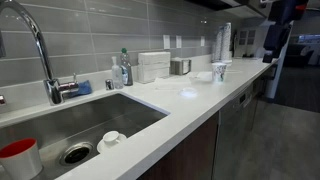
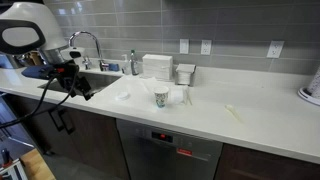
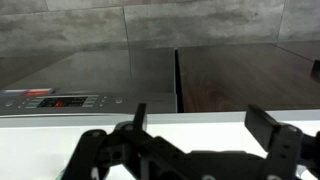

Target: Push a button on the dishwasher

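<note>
The dishwasher is a grey steel front under the white counter, with a control strip and a red display along its top. It also shows in an exterior view, and in the wrist view with its control strip at the left. My gripper is open and empty, with both dark fingers spread over the counter's front edge. It looks down past the edge at the dishwasher front. In an exterior view the gripper hangs at the counter's left end, apart from the dishwasher.
A dark brown wood cabinet door adjoins the dishwasher. On the white counter stand a paper cup, stacked white containers and a soap bottle. A sink with a faucet holds a red cup.
</note>
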Controlling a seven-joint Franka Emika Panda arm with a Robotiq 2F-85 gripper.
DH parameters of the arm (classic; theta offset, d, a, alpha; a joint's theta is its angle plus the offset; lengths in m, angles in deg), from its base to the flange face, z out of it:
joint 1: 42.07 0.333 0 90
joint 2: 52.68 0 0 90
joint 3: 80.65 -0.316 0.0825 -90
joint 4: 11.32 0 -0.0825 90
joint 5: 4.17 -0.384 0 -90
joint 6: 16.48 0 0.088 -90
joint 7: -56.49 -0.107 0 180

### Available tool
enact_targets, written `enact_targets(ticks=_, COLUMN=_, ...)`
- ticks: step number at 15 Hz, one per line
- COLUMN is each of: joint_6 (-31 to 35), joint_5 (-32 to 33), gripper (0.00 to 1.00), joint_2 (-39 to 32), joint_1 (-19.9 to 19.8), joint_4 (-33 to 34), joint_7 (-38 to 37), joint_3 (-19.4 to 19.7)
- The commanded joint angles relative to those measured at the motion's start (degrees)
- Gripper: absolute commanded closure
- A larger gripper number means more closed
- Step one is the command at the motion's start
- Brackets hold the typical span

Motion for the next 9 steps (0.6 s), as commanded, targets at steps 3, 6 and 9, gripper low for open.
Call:
enact_targets(ticks=3, joint_6=-0.18, joint_5=0.29, gripper=0.0, joint_2=-0.15, joint_1=0.37, joint_4=-0.84, joint_7=-0.25, joint_3=0.34)
enact_targets(ticks=6, joint_6=-0.18, joint_5=0.28, gripper=0.0, joint_2=-0.28, joint_1=0.37, joint_4=-0.85, joint_7=-0.25, joint_3=0.34)
enact_targets(ticks=9, joint_6=-0.18, joint_5=0.28, gripper=0.0, joint_2=-0.28, joint_1=0.37, joint_4=-0.85, joint_7=-0.25, joint_3=0.34)
